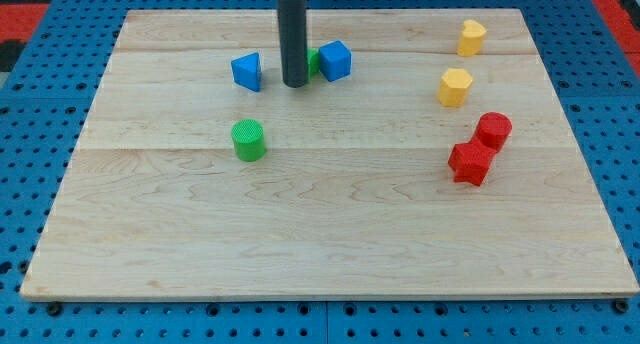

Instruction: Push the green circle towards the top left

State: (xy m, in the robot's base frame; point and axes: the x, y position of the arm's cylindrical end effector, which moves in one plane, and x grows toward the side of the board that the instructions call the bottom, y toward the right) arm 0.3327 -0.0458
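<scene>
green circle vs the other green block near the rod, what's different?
1. The green circle stands alone in open board at centre-left; the other green block is wedged between my tip and the blue cube.
2. The green circle shows fully, a short upright cylinder; the other green block is mostly hidden by the rod, so its shape cannot be told.
3. The green circle lies below and to the left of my tip, apart from it; the other sits right beside it.
Shared: the same green.

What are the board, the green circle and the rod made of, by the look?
Board: pale wood, matte; grain lines and plank seams show. Green circle: probably 3D-printed plastic, since fine ridges run across its top and side. Rod: dark, smooth and slightly glossy, metal or plastic, cannot tell which. My tip sits above and to the right of the green circle, apart from it, between two blue blocks.
</scene>
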